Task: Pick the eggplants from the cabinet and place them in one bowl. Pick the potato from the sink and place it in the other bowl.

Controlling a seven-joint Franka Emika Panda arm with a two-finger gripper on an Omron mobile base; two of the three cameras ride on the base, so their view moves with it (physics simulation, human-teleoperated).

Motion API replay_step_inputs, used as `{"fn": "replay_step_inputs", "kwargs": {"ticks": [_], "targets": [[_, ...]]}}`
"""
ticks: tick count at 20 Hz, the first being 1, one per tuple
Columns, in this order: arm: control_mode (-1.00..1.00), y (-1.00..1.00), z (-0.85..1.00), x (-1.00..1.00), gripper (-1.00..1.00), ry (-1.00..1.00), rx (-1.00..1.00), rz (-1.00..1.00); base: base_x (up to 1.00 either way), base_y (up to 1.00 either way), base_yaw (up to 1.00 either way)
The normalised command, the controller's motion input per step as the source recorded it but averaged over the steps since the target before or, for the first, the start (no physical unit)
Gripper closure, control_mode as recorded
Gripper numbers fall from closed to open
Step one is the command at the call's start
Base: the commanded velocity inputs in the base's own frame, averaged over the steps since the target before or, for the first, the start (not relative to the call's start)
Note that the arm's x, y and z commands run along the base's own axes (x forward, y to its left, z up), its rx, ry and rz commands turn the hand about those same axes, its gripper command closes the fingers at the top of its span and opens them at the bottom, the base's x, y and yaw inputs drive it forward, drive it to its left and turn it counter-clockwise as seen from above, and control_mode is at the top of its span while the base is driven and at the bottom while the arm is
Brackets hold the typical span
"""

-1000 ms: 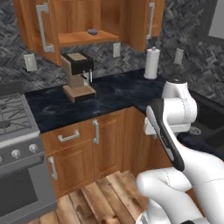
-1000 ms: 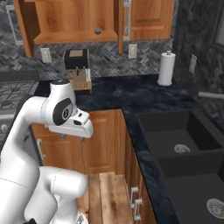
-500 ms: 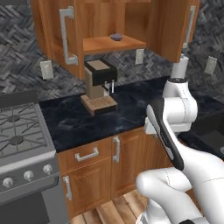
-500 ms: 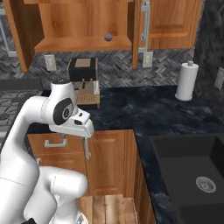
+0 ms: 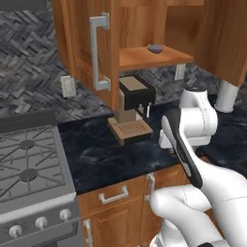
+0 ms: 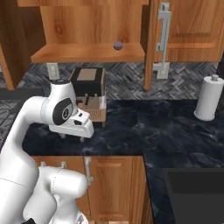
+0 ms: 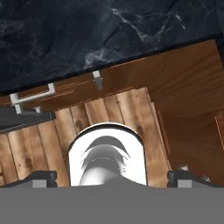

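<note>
The wooden wall cabinet [image 5: 144, 58] [image 6: 87, 53] stands open, its door with the silver bar handle [image 5: 99, 53] swung out. One small dark eggplant [image 5: 155, 48] [image 6: 117, 45] lies on its shelf. My arm is folded low in front of the counter. My gripper [image 7: 113, 178] points down at the wooden floor, open, with nothing between its fingertips [image 7: 41, 177]. A corner of the black sink [image 6: 197, 194] shows at the lower right. The bowls and the potato are out of view.
A coffee machine [image 5: 132, 108] [image 6: 87, 94] stands on the dark marble counter [image 5: 106, 154] right under the open shelf. A stove [image 5: 29, 164] is to the left and a paper towel roll [image 6: 209, 98] to the right. Base cabinets [image 7: 131, 78] lie below the counter edge.
The whole picture has shifted: the base has driven closer to the counter and the open cabinet, which now looks larger. The arm keeps its folded pose and the gripper stays open.
</note>
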Motion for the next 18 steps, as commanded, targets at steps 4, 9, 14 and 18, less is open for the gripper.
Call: {"fn": "replay_step_inputs", "kwargs": {"ticks": [4,9,14,18], "targets": [[1.00,0.00,0.00,0.00,-1.00,0.00,0.00,0.00,0.78,-0.34,0.17],[1.00,0.00,0.00,0.00,-1.00,0.00,0.00,0.00,0.54,-0.49,0.10],[1.00,0.00,0.00,0.00,-1.00,0.00,0.00,0.00,0.43,-0.33,0.10],[1.00,0.00,0.00,0.00,-1.00,0.00,0.00,0.00,0.43,0.00,0.17]]}}
